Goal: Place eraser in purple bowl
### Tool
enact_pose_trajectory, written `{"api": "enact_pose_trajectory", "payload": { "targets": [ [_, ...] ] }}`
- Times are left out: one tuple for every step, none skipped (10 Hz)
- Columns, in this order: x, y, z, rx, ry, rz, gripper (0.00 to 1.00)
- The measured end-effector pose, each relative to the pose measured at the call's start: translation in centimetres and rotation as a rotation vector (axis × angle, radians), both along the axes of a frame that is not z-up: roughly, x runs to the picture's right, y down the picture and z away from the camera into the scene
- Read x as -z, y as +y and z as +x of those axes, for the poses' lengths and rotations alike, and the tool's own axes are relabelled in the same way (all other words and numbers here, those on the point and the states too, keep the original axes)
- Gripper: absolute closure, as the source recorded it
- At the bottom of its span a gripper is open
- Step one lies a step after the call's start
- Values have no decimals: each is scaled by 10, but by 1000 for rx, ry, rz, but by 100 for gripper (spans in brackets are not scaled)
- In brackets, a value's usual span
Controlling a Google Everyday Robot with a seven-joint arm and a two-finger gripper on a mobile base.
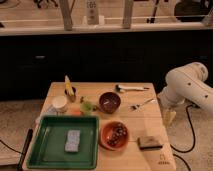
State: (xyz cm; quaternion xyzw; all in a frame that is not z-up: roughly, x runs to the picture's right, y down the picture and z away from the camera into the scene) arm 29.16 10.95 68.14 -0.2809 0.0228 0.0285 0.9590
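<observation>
The eraser [150, 142], a small tan-brown block with a dark base, lies on the wooden table near its front right corner. The purple bowl [109, 102], dark and round, stands at the table's middle, behind and to the left of the eraser. My gripper [170, 118] hangs from the white arm [187, 86] at the table's right edge. It points down, a little behind and to the right of the eraser, and is not touching it.
An orange bowl [114, 135] with dark bits stands just left of the eraser. A green tray [47, 155] holding a grey sponge [73, 140] fills the front left. A fork [142, 104], a white-handled tool [131, 88], a white cup [60, 103], a green item [87, 106] and a yellow item [67, 86] lie behind.
</observation>
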Motion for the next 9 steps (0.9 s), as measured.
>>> {"api": "enact_pose_trajectory", "payload": {
  "targets": [
    [0,0,0,0,0,0,20],
    [0,0,0,0,0,0,20],
    [0,0,0,0,0,0,20],
    [0,0,0,0,0,0,20],
    [0,0,0,0,0,0,20],
    [0,0,0,0,0,0,20],
    [0,0,0,0,0,0,20],
    [0,0,0,0,0,0,20],
    [0,0,0,0,0,0,20]
  ]
}}
